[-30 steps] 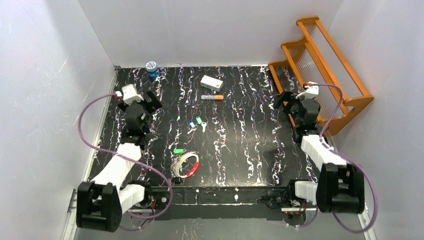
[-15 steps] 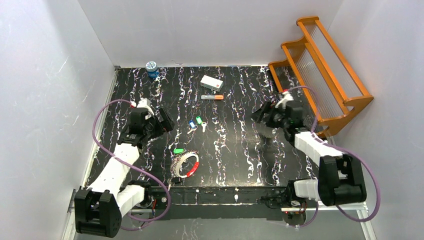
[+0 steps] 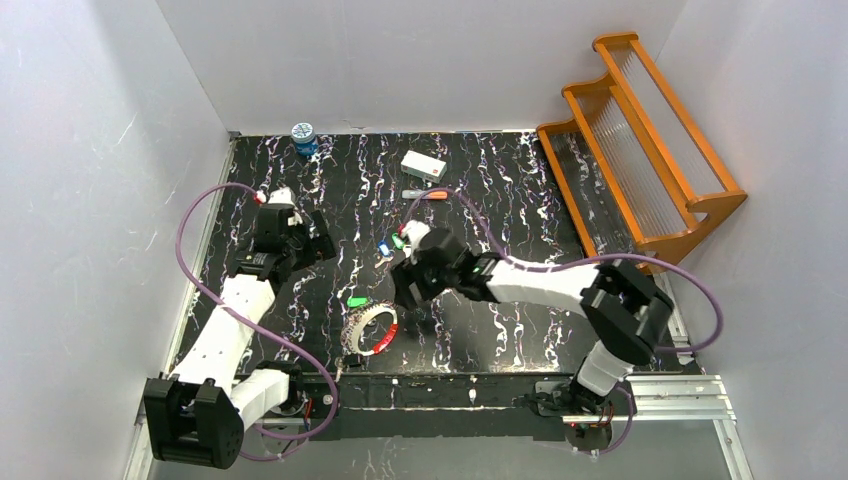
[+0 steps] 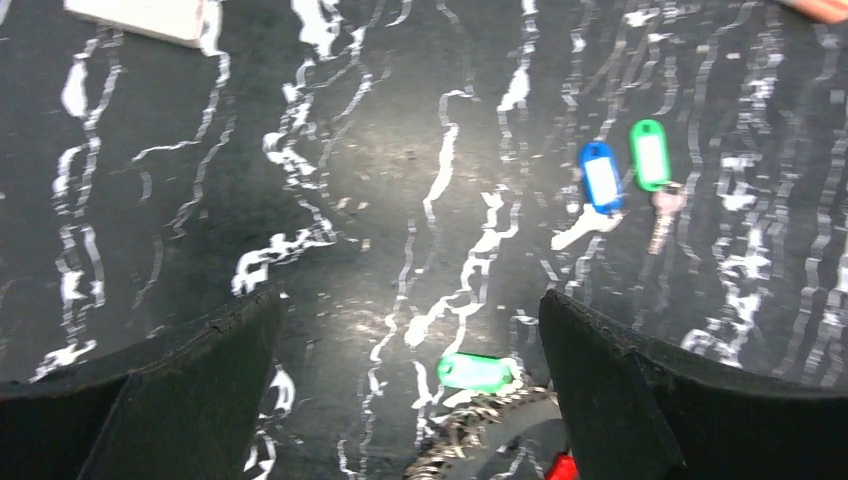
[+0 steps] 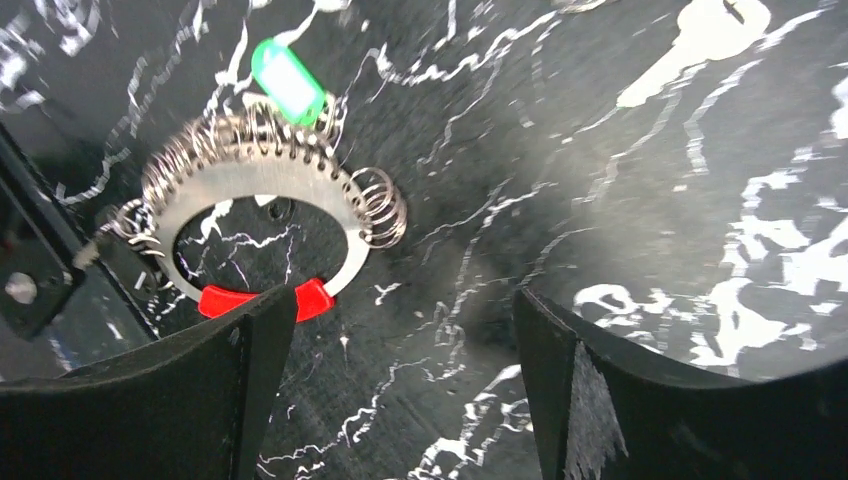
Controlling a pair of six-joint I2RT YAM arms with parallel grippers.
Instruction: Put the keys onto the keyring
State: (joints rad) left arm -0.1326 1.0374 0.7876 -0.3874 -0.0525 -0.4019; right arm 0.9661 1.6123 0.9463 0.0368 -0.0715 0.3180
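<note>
Black fingers (image 5: 150, 400) of the right gripper (image 5: 400, 400) are standing wide apart with nothing between them. That gripper is hovering low just beside the keyring (image 5: 250, 185), on its right in the top view. The keyring is lying flat on the marbled table (image 5: 620, 180), close to the near edge. Its silver arc is carrying wire coils, its red stretch (image 5: 255, 300) is facing the right gripper's fingers, and a green tag (image 5: 288, 80) is touching its far side.

Neither of the 2 keys is sitting on the keyring. The blue-headed key (image 4: 600, 180) and the green-headed key (image 4: 650, 155) are lying side by side beyond it, clearly apart from it.

The left gripper (image 4: 410, 400) is also gaping open and empty. It is hanging beyond and to the left of the keyring, and its wrist view is catching only the keyring's top edge.

Well beyond the keyring, an orange-tipped marker (image 3: 425, 195) and a white box (image 3: 423, 165) are resting. A blue-lidded jar (image 3: 303, 135) is standing at the back, left of the keyring, and an orange rack (image 3: 640, 130) is leaning far to its right.
</note>
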